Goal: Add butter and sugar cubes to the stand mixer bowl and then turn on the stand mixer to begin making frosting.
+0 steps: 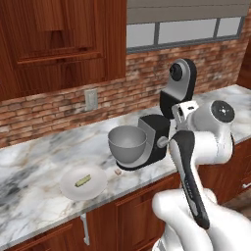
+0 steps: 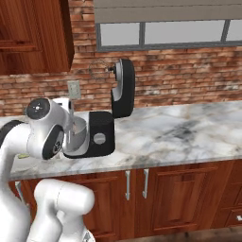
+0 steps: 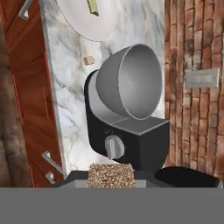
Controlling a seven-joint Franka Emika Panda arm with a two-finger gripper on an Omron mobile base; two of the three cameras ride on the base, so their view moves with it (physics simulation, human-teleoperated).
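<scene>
I have a sugar cube pinched in the gripper; in the hand view the speckled tan block sits right between the fingertips, so the fingers are closed on it, not empty. The hand looks toward the mixer, with its grey side knob just ahead and the grey bowl beyond it, apparently empty as far as I can see inside. From the left base view the bowl sits on the mixer base with the head tipped up behind it. The butter lies on the white plate on the counter, near the bowl's left, and 1 more sugar cube rests on the marble between plate and mixer.

I judge I am mid-delivery of this cube. Next I need to carry it past the knob, over the bowl's rim, and release it inside.
</scene>
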